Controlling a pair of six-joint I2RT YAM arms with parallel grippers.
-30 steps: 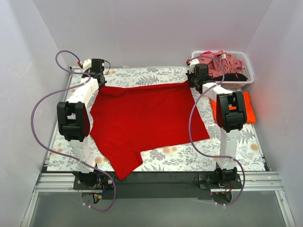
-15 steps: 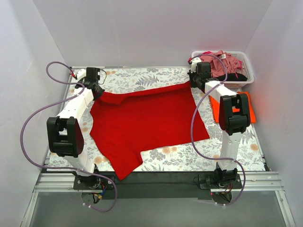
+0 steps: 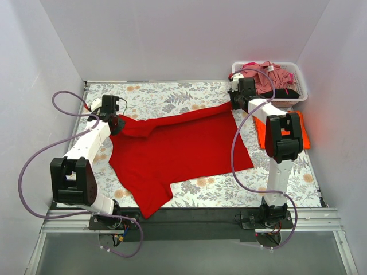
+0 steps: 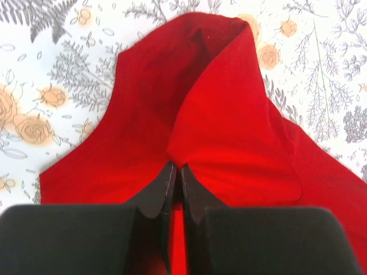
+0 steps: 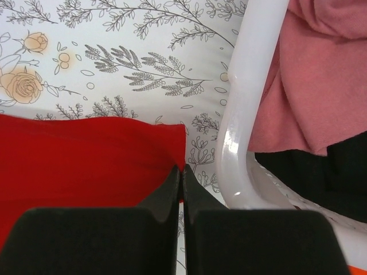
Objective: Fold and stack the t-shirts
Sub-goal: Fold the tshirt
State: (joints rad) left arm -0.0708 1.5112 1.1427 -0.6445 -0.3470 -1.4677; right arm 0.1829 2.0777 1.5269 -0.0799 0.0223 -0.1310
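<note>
Floral cloth carries the red tee, spread mid-table; left gripper and right gripper each pinch a far corner, probably to tension that edge for folding.

You're looking into a booth of plain white matte walls, back and both sides, evenly lit, with only faint, soft shadows. The surface wears a white cloth printed with grey ferns and peach roses. Along its near edge run a black strip and silver aluminium rails, then a flat grey panel.
</note>
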